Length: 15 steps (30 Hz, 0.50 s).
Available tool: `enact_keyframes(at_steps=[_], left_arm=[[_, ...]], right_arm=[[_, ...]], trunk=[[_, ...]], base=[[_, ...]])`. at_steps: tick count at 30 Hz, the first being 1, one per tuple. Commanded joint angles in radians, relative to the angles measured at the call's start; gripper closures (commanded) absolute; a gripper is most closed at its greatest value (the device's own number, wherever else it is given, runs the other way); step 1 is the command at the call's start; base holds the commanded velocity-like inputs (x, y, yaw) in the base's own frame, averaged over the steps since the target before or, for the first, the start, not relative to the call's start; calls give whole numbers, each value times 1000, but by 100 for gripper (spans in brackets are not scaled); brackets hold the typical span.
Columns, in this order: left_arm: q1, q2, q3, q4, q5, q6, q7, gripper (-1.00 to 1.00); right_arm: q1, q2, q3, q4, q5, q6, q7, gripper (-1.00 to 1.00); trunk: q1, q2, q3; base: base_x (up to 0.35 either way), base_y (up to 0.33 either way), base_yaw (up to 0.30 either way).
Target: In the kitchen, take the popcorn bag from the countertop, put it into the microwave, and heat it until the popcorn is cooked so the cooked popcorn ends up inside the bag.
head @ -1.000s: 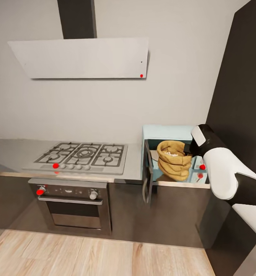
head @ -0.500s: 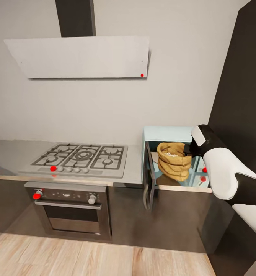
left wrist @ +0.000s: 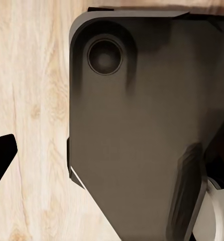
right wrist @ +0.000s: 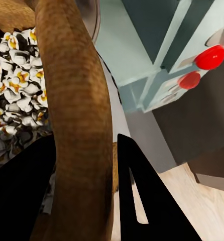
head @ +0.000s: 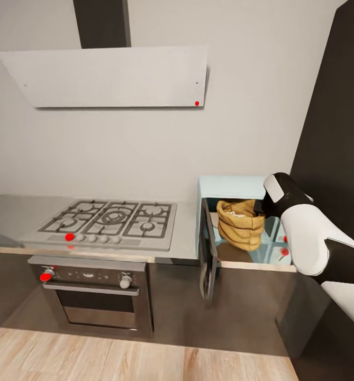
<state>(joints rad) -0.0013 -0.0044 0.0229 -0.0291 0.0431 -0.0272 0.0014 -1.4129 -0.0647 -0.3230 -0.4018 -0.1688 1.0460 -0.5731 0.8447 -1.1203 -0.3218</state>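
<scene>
Steel countertop [head: 184,233]; right claw [right wrist: 87,165] pinches popcorn bag [head: 242,224] rim inside open microwave [head: 230,186].

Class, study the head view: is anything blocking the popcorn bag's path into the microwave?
Nothing visible does. The microwave door is swung open toward the hob side, and the popcorn bag, gripped at its rim by the right pincer, sits at the open cavity.

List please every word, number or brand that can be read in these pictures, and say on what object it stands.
None can be read.
Oven: a small mark on its control panel, too blurred to read.
Popcorn bag, microwave, hob: no legible text; the red dots on the appliances carry no characters.
</scene>
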Motion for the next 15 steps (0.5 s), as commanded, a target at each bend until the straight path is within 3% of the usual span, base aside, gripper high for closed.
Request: enact_keyframes(at_steps=[1, 15], left_arm=[[0, 0, 2, 0, 4, -2, 0, -100], [0, 1, 2, 0, 4, 1, 0, -100]], right_arm=[[-1, 0, -1, -11, -15, 1, -10, 100], [-1, 1, -1, -11, -15, 1, -10, 100]], trunk=[[0, -1, -1], [0, -1, -1]], base=[[101, 0, 0], [128, 0, 0]])
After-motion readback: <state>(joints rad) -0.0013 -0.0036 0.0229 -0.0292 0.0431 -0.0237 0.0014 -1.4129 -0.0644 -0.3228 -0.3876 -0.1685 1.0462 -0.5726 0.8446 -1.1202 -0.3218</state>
